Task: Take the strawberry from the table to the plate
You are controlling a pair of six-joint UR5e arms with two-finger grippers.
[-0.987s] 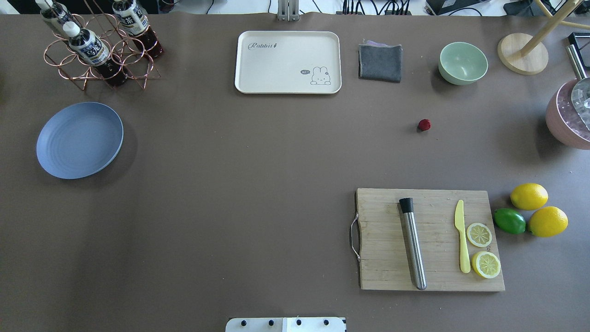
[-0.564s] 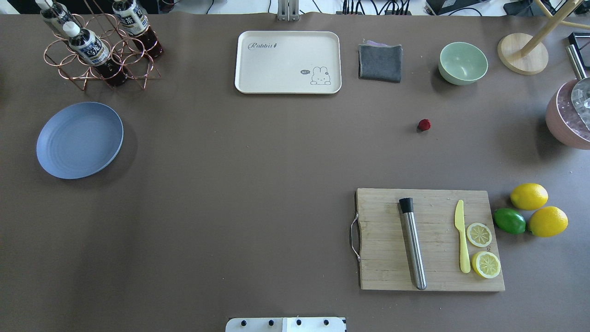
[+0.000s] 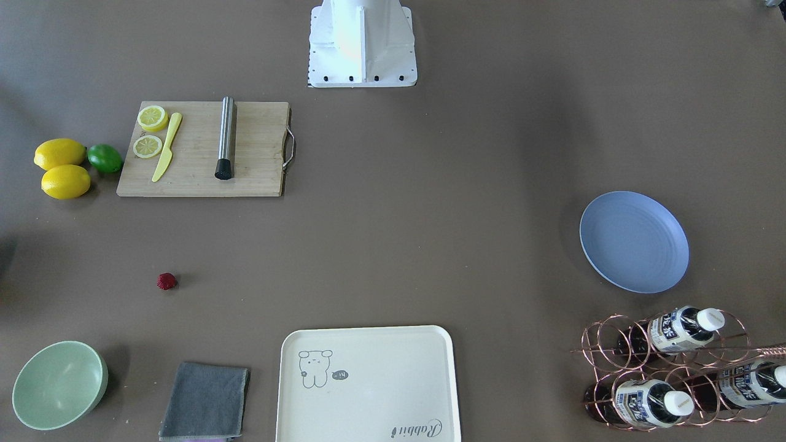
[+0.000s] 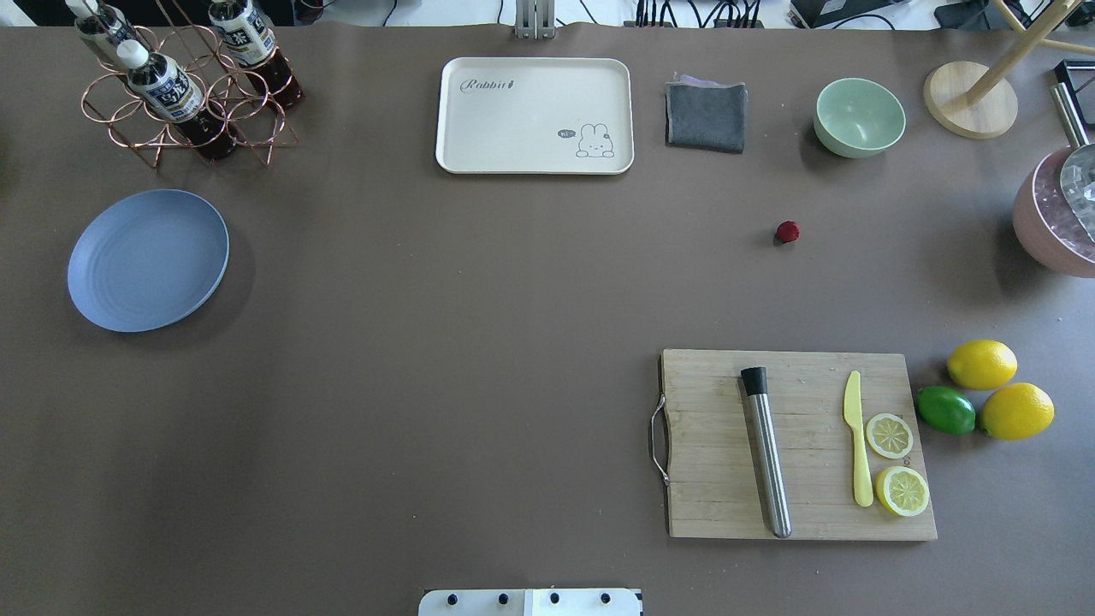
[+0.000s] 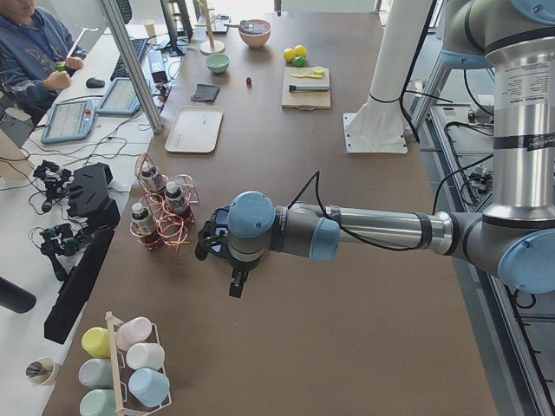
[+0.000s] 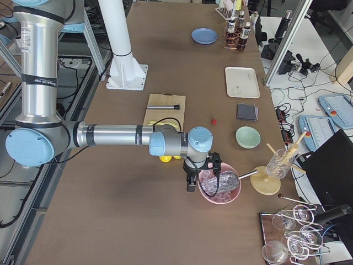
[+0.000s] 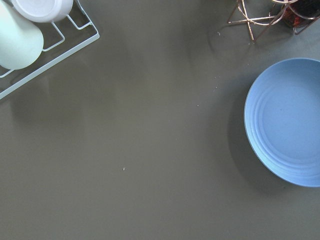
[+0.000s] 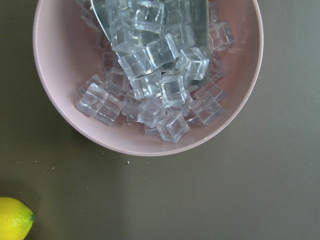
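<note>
A: Quick, where's the strawberry (image 4: 788, 231)?
B: On the table (image 4: 428, 342), robot's right half. It sits between the green bowl (image 4: 859, 116) and the cutting board (image 4: 796, 445), touching neither.
A: And the plate (image 4: 148, 260)?
B: Far left side, just beside the bottle rack (image 4: 184, 94). Well apart from the berry.
A: L arm pose?
B: From the side view, the forearm's stretched level over the table. The wrist's bent so the left gripper (image 5: 217, 247) points down, off the surface. Its wrist cam looks straight down: plate at frame right, corner of a white cup rack (image 7: 50, 47) top left.
A: Open or closed?
B: Open. It only shows in the side view, and the fingers are spread apart there.
A: R arm?
B: Upper arm's upright, forearm level and low over the table. The right gripper (image 6: 204, 168) hangs beside the pink bowl (image 6: 219, 193) at the table's right end. Its wrist cam shows ice cubes (image 8: 150, 85) in the bowl, w/ a lemon (image 8: 14, 217) in the bottom-left corner.
A: Its grip?
B: Same, open. Both grippers are well apart from the berry.
</note>
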